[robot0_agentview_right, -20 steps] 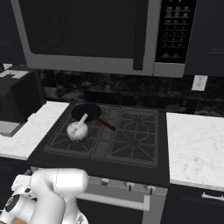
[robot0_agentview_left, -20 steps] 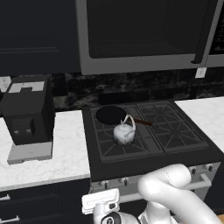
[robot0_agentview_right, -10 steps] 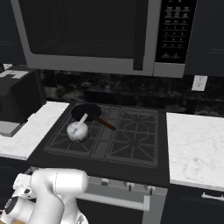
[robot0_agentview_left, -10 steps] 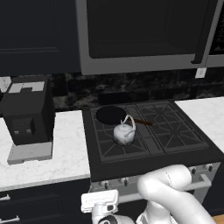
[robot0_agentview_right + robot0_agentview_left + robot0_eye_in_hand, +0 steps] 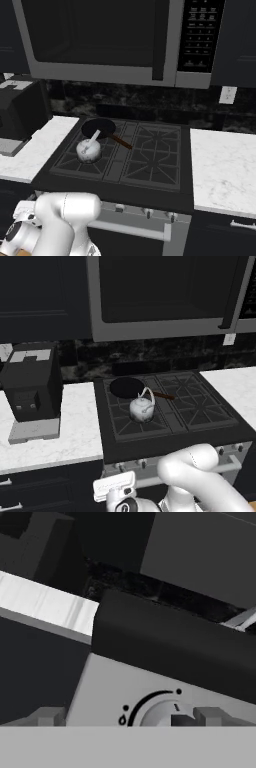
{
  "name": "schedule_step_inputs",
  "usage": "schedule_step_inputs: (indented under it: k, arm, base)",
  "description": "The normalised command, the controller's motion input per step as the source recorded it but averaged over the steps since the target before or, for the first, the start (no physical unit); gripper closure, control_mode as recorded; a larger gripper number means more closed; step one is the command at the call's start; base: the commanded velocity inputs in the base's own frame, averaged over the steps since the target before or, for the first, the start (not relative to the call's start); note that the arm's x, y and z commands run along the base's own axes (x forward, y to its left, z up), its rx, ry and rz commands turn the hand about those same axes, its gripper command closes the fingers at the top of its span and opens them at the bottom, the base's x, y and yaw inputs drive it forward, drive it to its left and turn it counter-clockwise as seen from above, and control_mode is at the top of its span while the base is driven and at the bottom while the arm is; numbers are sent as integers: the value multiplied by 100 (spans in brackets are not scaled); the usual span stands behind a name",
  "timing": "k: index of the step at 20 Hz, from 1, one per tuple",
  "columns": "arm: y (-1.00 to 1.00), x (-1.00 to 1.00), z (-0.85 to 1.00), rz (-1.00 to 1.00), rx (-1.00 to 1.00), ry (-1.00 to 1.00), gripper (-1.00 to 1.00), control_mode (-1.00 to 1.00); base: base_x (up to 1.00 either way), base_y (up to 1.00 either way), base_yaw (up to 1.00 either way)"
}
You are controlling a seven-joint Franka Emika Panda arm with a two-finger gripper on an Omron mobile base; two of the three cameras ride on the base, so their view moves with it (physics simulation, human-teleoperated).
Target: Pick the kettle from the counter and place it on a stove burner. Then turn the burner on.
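The small silvery kettle (image 5: pixel 141 410) (image 5: pixel 88 150) stands upright on the stove's front-left burner (image 5: pixel 125 425) (image 5: pixel 70 164), handle arched over it. The white marble counter (image 5: pixel 75 431) (image 5: pixel 35 145) (image 5: pixel 45 602) lies left of the stove. My arm is bent low in front of the stove. In the hand view my gripper (image 5: pixel 130 717) is open, its fingertips (image 5: pixel 47 716) spread wide before the grey stove front, and a round burner knob (image 5: pixel 167 714) with a flame mark sits just inside the right-hand tip. Nothing is held.
A round black pan (image 5: pixel 126 387) (image 5: pixel 97 127) with a brown handle sits on the back-left burner behind the kettle. A black coffee machine (image 5: pixel 32 388) (image 5: pixel 17 115) stands on the left counter. A microwave (image 5: pixel 160 296) hangs above. More counter (image 5: pixel 225 165) lies right of the stove.
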Motion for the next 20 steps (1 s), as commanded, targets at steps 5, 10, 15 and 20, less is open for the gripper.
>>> schedule_step_inputs:
  k: [5, 10, 15, 20]
  arm:
    - [40, -3, -7, 40, 0, 34, -100, -100]
    - [55, -23, -3, 42, 0, 30, -100, -100]
    - [65, -38, -2, 41, 0, 29, -100, -100]
    - [79, -72, 0, 40, 0, 24, -100, -100]
  base:
    - [0, 0, 0]
    - [0, 0, 0]
    - [0, 0, 0]
    - [0, 0, 0]
